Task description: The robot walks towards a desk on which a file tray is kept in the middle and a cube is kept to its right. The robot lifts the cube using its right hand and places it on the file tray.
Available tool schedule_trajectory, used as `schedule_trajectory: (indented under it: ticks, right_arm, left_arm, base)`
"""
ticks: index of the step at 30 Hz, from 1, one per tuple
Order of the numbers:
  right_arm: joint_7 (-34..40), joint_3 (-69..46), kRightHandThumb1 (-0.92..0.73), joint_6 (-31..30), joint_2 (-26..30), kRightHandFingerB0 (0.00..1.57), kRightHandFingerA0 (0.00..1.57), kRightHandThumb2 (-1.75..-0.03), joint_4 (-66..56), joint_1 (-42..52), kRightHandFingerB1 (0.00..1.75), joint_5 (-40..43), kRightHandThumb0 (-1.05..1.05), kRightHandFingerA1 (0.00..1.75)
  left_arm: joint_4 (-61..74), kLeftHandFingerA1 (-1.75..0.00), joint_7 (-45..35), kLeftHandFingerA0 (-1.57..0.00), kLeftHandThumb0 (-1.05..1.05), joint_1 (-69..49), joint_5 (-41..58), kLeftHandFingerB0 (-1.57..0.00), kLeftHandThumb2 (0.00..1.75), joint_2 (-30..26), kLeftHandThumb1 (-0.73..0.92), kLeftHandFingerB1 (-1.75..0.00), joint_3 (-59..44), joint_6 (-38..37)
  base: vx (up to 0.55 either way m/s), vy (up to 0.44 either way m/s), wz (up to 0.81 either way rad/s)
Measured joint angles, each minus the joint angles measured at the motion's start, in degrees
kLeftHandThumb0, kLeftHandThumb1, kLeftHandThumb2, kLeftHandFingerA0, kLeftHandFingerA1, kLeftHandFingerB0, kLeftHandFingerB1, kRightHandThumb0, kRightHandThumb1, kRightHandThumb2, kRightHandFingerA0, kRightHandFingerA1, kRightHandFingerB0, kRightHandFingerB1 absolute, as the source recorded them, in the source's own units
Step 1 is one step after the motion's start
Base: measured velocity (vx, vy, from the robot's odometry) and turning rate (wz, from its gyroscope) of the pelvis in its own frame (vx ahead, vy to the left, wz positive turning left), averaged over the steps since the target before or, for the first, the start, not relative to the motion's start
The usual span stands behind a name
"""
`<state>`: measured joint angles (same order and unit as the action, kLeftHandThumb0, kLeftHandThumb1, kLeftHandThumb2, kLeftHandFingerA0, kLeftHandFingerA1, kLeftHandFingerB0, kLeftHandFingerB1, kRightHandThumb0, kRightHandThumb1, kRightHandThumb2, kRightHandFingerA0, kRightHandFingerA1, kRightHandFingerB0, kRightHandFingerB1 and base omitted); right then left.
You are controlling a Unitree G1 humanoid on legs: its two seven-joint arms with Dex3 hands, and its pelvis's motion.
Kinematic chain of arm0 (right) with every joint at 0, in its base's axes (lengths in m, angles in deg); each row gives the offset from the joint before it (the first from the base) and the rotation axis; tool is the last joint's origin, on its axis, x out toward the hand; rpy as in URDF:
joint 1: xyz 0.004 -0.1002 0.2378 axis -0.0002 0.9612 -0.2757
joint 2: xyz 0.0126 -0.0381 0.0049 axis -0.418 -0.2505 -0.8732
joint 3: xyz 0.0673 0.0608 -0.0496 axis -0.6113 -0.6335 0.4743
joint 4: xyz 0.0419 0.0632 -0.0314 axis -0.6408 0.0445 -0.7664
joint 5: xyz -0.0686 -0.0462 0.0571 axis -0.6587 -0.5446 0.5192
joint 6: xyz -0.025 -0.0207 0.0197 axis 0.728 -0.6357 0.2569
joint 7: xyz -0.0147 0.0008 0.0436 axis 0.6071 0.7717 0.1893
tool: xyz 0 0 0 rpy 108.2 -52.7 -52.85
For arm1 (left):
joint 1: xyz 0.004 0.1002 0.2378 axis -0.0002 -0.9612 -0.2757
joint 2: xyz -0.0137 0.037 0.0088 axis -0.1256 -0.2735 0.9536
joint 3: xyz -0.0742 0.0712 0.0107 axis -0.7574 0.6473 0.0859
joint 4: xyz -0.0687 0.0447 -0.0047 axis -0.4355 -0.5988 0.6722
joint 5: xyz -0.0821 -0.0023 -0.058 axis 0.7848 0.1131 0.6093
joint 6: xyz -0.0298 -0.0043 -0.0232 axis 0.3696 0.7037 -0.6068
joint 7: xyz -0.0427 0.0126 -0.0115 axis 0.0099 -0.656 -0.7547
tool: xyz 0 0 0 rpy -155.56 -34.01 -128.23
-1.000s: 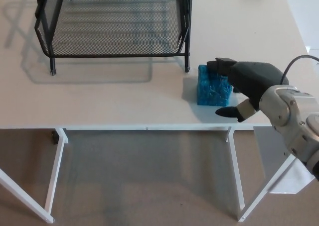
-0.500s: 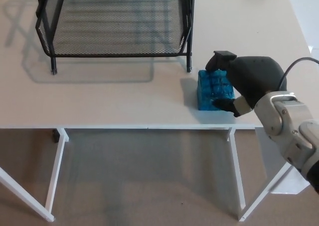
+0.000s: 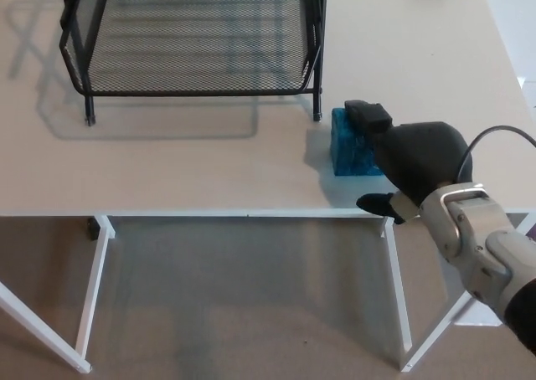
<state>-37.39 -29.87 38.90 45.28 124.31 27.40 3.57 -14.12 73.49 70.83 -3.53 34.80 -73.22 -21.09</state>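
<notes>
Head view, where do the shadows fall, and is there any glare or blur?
Head view: soft, even light, no glare on the desk; the file tray throws a mesh shadow forward and left, the cube a faint one to its left; edges look reasonably sharp.

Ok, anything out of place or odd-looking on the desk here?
Nothing spilled or damaged. The file tray stands square; the blue cube sits upright near the desk's front edge. Only oddity: the right hand's thumb hangs past that edge, clear of the cube.
</notes>
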Motion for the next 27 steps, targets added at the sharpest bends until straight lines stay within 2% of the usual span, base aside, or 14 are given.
schedule_trajectory:
  ticks: [2,3,5,7,8,9,12,13,14,15,19,22,25,27]
  right_arm:
    - [-1.3,0.25,-0.41,-0.45,0.0,0.0,0.88,-0.79,0.38,-0.61,0.04,-0.16,-0.75,1.14]
    - [-2.01,0.34,-0.52,-0.75,0.0,0.0,0.82,-0.57,0.47,-0.9,0.03,-0.26,-0.7,1.05]
    - [-3.27,0.42,-0.54,-1.19,0.08,0.0,0.82,-0.57,0.37,-1.22,0.07,-0.49,-0.72,1.12]
    - [-4.64,0.53,-0.59,-1.5,0.29,0.0,0.78,-0.58,0.19,-1.4,0.16,-0.81,-0.69,1.16]
    - [-5.08,0.52,-0.57,-1.49,0.45,0.1,0.8,-0.59,0.06,-1.42,0.3,-0.9,-0.66,1.22]
    - [-5.34,0.38,-0.48,-1.41,0.57,0.09,0.79,-0.81,-0.11,-1.38,0.42,-0.97,-0.69,1.17]
    - [-4.28,-1.22,-0.49,0.2,0.86,0.18,0.8,-0.83,-0.69,-0.36,0.46,-0.71,-0.7,1.25]
    - [-3.76,-1.49,-0.61,0.71,1.02,0.23,0.69,-0.58,-0.8,-0.09,0.37,-0.73,-0.64,1.4]
    - [-3.11,-1.72,-0.61,1.29,1.18,0.22,0.64,-0.58,-0.84,0.16,0.36,-0.79,-0.62,1.36]
    - [-2.63,-1.95,-0.6,1.7,1.29,0.25,0.6,-0.58,-0.9,0.38,0.37,-0.83,-0.58,1.18]
    - [-2.1,-3.44,-0.59,2.65,1.33,0.37,0.68,-0.58,-1.07,0.54,0.41,-0.66,-0.57,1.06]
    - [-0.93,-3.97,-0.61,3.1,1.25,0.38,0.68,-0.59,-1.39,0.57,0.5,-0.87,-0.6,1.08]
    - [0.52,-3.9,-0.59,3.92,1.54,0.5,0.72,-0.6,-1.97,0.76,0.58,-1.44,-0.59,1.34]
    - [1.88,-3.89,-0.59,5.24,2.25,0.52,0.74,-0.6,-2.22,0.85,0.63,-1.86,-0.58,1.36]
  left_arm:
    - [-0.31,-0.47,-0.02,-0.52,-0.52,0.16,-0.04,-0.35,0.66,-0.03,0.88,-0.37,0.3,0.0]
    - [-0.43,-0.47,-0.03,-0.52,-0.53,0.21,-0.07,-0.35,0.66,-0.08,0.87,-0.37,0.53,0.0]
    - [-0.35,-0.46,-0.03,-0.51,-0.55,0.19,-0.17,-0.35,0.66,-0.25,0.88,-0.37,1.12,0.0]
    - [-0.04,-0.46,-0.03,-0.5,-0.55,0.12,-0.49,-0.35,0.66,-0.55,0.87,-0.37,1.79,0.0]
    - [0.12,-0.48,-0.04,-0.51,-0.55,0.06,-0.65,-0.36,0.66,-0.7,0.87,-0.39,1.93,0.0]
    - [0.23,-0.49,-0.04,-0.52,-0.56,0.03,-0.81,-0.35,0.65,-0.87,0.87,-0.38,2.01,-0.01]
    - [0.42,-0.48,-0.04,-0.52,-0.57,-0.07,-1.15,-0.36,0.63,-1.04,0.87,-0.38,2.11,-0.06]
    - [0.42,-0.47,-0.03,-0.5,-0.55,-0.1,-1.28,-0.36,0.66,-1.08,0.88,-0.38,2.25,-0.12]
    - [0.52,-0.47,-0.04,-0.49,-0.56,-0.17,-1.4,-0.35,0.66,-1.12,0.88,-0.38,2.4,-0.2]
    - [0.85,-0.48,-0.06,-0.5,-0.55,-0.3,-1.49,-0.36,0.66,-1.17,0.88,-0.38,2.57,-0.22]
    - [1.73,-0.46,-0.07,-0.51,-0.55,-0.42,-1.71,-0.35,0.66,-1.19,0.88,-0.37,2.79,-0.24]
    - [1.54,-0.48,-0.07,-0.5,-0.55,-0.39,-1.91,-0.36,0.66,-1.19,0.88,-0.38,2.87,-0.25]
    - [1.21,-0.45,-0.1,-0.51,-0.54,-0.41,-2.03,-0.36,0.66,-1.2,0.88,-0.37,3.08,-0.33]
    - [0.58,-0.46,-0.1,-0.52,-0.53,-0.14,-2.05,-0.38,0.66,-1.21,0.88,-0.38,3.14,-0.52]
  base:
    - [0.0,0.0,0.0]
    - [0.0,0.0,0.0]
    - [0.0,0.0,0.0]
    - [0.0,0.0,0.0]
    - [0.0,0.0,0.0]
    - [0.0,0.0,0.0]
    - [0.0,0.0,0.0]
    - [0.0,0.0,0.0]
    - [0.0,0.0,0.0]
    - [0.0,0.0,0.0]
    - [0.0,0.0,0.0]
    - [0.0,0.0,0.0]
    - [0.0,0.0,0.0]
    - [0.0,0.0,0.0]
